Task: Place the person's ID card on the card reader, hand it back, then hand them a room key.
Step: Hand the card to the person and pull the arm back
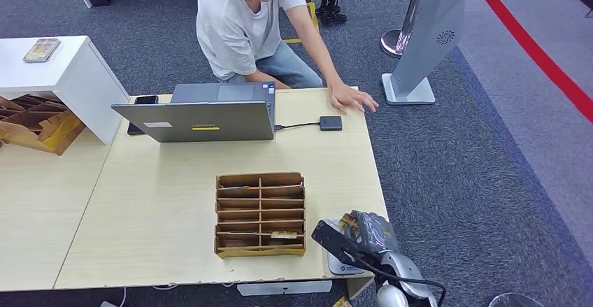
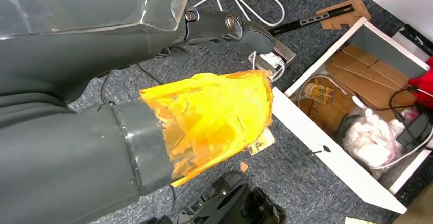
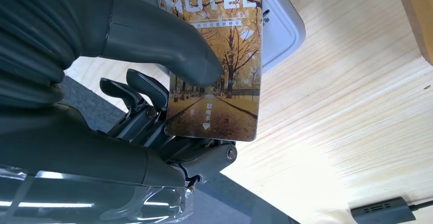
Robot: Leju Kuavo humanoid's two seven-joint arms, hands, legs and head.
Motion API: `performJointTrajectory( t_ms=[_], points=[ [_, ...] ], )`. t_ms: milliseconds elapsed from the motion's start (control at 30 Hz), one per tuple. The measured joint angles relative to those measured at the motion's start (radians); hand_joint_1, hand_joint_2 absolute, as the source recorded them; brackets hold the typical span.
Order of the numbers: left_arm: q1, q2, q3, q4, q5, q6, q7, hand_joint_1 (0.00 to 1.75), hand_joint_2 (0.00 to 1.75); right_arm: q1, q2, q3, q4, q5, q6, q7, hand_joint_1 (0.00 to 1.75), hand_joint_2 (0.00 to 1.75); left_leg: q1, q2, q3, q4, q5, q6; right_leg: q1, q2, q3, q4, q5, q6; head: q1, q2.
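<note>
My right hand (image 1: 368, 234) hovers over the table's front right corner and pinches a hotel key card (image 3: 224, 66) between thumb and fingers. The card shows yellow autumn trees and the word MOTEL. Just beneath it lies a grey-white flat device (image 3: 281, 25), seen in the head view as a pale device (image 1: 340, 263) on the table. A small black card reader (image 1: 331, 123) sits at the far right of the table, cabled to the laptop. The person's hand (image 1: 353, 98) rests flat beside it. My left hand (image 2: 204, 106), its thumb wrapped in orange film, hangs over the floor holding nothing.
A wooden slotted organizer (image 1: 260, 215) stands mid-table with a card (image 1: 284, 235) in a front slot. A grey laptop (image 1: 203, 118) and a phone (image 1: 143, 101) sit at the far edge. A grey kiosk (image 1: 419, 41) stands beyond the table's right corner.
</note>
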Motion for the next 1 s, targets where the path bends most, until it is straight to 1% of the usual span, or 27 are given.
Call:
performJointTrajectory(
  t_ms=[700, 1000],
  points=[
    [0.000, -0.002, 0.000, 0.000, 0.000, 0.004, 0.000, 0.00, 0.00, -0.004, 0.000, 0.000, 0.003, 0.002, -0.005, 0.000, 1.75, 1.75, 0.000, 0.000, 0.000, 0.000, 0.001, 0.000, 0.000, 0.000, 0.000, 0.000, 0.001, 0.000, 0.000, 0.000],
    [0.002, -0.002, 0.000, 0.000, 0.015, 0.013, 0.000, 0.00, 0.00, 0.020, 0.000, 0.000, -0.092, -0.002, -0.055, -0.014, 1.75, 1.75, 0.000, 0.000, 0.000, 0.000, 0.001, 0.000, 0.000, 0.000, 0.000, 0.000, 0.001, 0.000, 0.000, 0.000]
  ],
)
